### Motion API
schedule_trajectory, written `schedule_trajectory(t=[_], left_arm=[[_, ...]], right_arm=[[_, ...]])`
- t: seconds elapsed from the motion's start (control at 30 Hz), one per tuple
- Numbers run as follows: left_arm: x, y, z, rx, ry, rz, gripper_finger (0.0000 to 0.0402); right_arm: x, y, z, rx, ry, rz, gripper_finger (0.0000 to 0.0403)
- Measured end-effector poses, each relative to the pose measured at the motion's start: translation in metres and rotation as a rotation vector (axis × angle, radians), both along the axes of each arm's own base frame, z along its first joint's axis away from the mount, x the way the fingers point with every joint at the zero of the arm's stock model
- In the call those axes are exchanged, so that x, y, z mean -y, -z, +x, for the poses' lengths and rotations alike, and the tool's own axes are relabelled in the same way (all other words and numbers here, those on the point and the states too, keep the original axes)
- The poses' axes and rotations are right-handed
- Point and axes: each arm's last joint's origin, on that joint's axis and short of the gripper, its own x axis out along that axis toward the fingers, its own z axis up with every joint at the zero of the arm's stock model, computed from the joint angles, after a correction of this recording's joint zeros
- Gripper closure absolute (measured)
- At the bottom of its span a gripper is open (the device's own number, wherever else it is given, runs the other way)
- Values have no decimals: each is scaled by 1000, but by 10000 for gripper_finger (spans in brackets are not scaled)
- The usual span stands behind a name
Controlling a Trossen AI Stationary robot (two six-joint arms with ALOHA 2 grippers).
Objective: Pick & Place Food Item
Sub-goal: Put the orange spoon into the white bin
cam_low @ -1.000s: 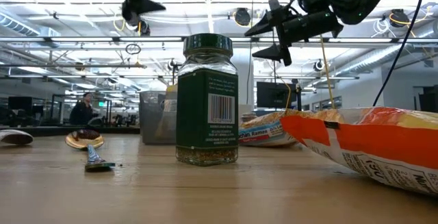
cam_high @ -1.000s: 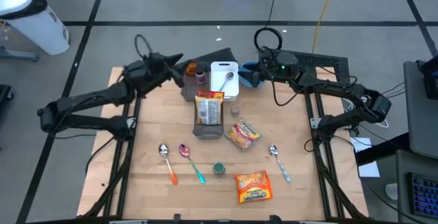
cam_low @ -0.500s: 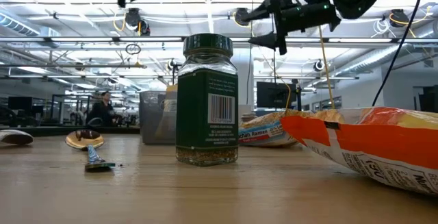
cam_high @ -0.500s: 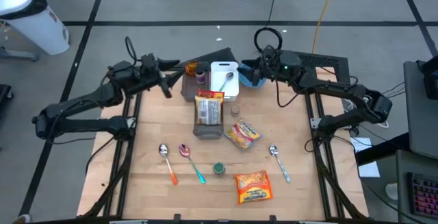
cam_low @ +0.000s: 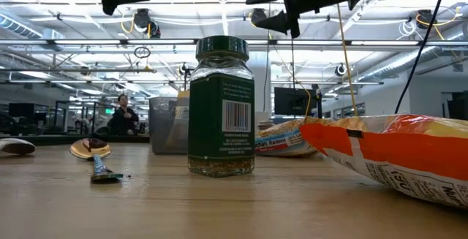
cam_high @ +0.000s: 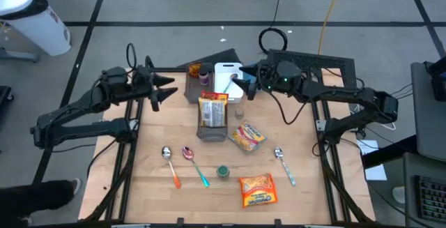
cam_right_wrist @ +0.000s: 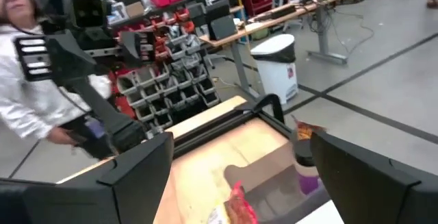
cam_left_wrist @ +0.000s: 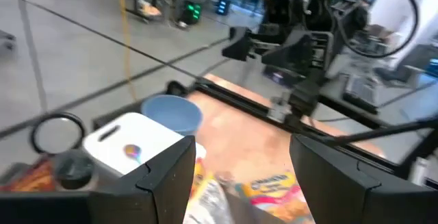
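Several food packets lie on the wooden table [cam_high: 153, 151]: a ramen packet [cam_high: 213, 109] on a grey container, a yellow-red packet [cam_high: 246, 136] at the middle, and an orange packet [cam_high: 257, 190] near the front edge. A green-lidded spice jar [cam_high: 223, 171] stands upright beside the orange packet. My left gripper [cam_high: 166, 90] hangs open in the air over the table's far left part, pointing roughly level toward the right. My right gripper [cam_high: 244, 87] hangs open over the right edge of the white board [cam_high: 228, 74], pointing left. Neither holds anything.
A spoon lies on the white board, and a blue bowl [cam_left_wrist: 171, 112] stands to the right of it. Three spoons [cam_high: 171, 165] [cam_high: 196, 165] [cam_high: 284, 166] lie near the front. A brown jar [cam_high: 194, 70] stands at the far edge. A person [cam_low: 123, 113] stands in the room beyond.
My left gripper has drawn back toward the table's left edge, away from the jars at the far edge, and tipped up toward level. My right gripper has risen and swung left, from over the blue bowl toward the white board. Both stayed open.
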Motion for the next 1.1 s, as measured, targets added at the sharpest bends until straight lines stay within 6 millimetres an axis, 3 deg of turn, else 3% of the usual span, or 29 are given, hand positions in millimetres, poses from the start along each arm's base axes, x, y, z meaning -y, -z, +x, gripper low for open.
schedule_trajectory(t=[0.23, 0.53, 0.8, 0.93, 1.1], left_arm=[[-3, -2, 16, 58, 128, -47, 158], [-12, -25, 47, 375, 315, -161, 157], [-19, -30, 76, 576, 436, -196, 148], [-21, -25, 85, 585, 405, -218, 166], [-18, -22, 90, 581, 412, -259, 220]], right_arm=[[-3, 1, 2, 5, -10, 10, 67], [-3, 1, 2, 10, -53, 36, 67], [-3, 1, 2, 8, -117, 39, 67], [-5, 3, 2, -6, -140, 48, 67], [-8, 4, 3, -12, -248, 57, 67]])
